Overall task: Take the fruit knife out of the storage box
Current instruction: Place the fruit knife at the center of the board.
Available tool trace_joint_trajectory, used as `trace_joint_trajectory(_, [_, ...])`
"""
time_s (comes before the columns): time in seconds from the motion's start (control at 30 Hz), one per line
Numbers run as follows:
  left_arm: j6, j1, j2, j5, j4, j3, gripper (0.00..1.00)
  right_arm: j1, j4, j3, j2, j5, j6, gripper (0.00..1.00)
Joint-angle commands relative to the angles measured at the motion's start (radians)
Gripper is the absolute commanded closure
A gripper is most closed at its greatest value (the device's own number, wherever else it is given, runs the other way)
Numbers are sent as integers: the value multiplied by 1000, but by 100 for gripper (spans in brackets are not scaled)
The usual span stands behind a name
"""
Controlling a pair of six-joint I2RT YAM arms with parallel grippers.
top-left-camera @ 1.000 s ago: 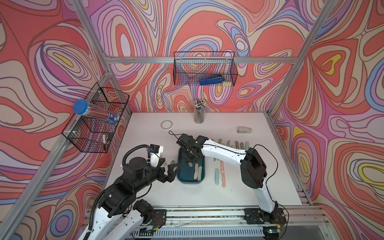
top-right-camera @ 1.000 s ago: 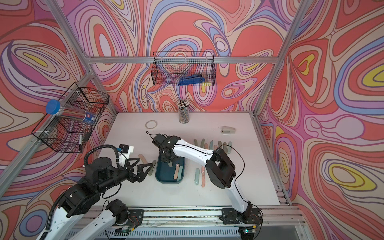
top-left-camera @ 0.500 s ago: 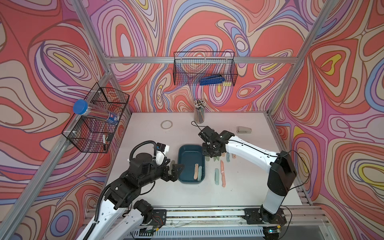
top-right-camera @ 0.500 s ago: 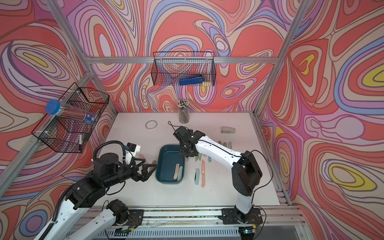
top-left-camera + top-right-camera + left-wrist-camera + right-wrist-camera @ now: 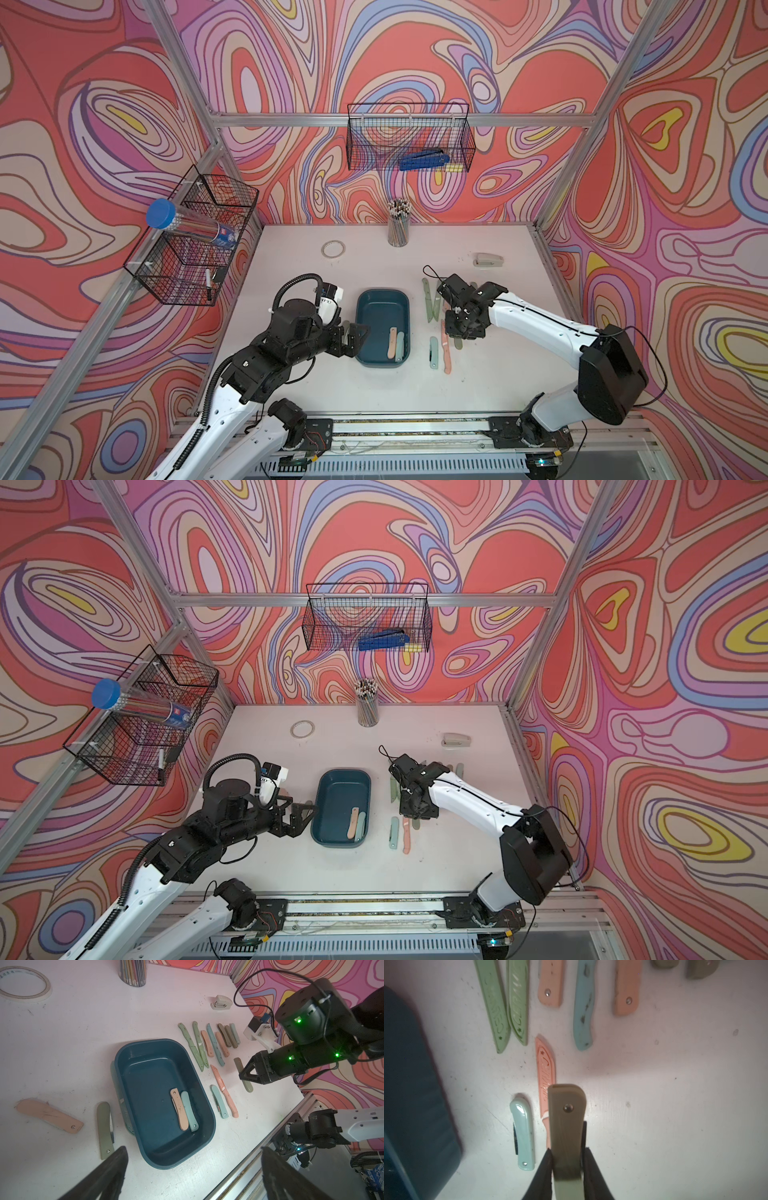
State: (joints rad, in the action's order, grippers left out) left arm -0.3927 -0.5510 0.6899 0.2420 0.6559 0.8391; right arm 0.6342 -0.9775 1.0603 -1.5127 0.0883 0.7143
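The right claw (image 5: pixel 566 1153) is clenched on an olive-green folded fruit knife (image 5: pixel 566 1118), its black fingers (image 5: pixel 548 1165) pinching the plastic handle from both sides. In both top views the pair sits just right of centre frame. The knife is outside the dark teal plastic storage box (image 5: pixel 380 307), a shallow tub with rounded corners at centre frame on the white tabletop (image 5: pixel 299 266). Whether the knife touches the table cannot be told.

Just left of the held knife in a top view lie a long salmon-pink sheathed knife (image 5: pixel 446 357) and a pale mint folded knife (image 5: pixel 433 353), side by side. Two green sheathed knives (image 5: pixel 428 303) lie further up the frame.

Inside the box, at its lower right corner, a peach folded knife (image 5: pixel 179 1109) and a pale blue folded knife (image 5: pixel 189 1111) lie pressed together.

The left claw (image 5: pixel 353 332), spread wide and holding nothing, hangs just beside the box's left rim.
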Motion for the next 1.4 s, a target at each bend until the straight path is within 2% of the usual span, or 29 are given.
trace_joint_trajectory(0.0, [10, -6, 0, -15, 21, 9, 0, -10, 6, -29, 0, -26, -43, 80])
trace_joint_trajectory(0.2, [8, -6, -13, -26, 19, 5, 0, -18, 71, -71, -71, -77, -62, 79])
trace_joint_trajectory(0.53, [6, -5, -16, -30, 21, 7, 0, -21, 111, -78, -172, -67, -65, 78])
trace_joint_trajectory(0.9, [7, -6, -21, -30, 20, 6, 0, -20, 65, -64, -132, -46, -52, 68])
trace_joint_trajectory(1.13, [6, -6, -36, -46, 23, 7, 0, 1, -24, 58, 9, -65, -13, 65])
trace_joint_trajectory(1.23, [2, -6, -53, -87, 36, 9, 0, 63, -35, 155, 22, -77, 13, 65])
trace_joint_trajectory(1.37, [-6, -6, -78, -167, 59, 13, 0, 178, -79, 302, -49, -22, 63, 64])
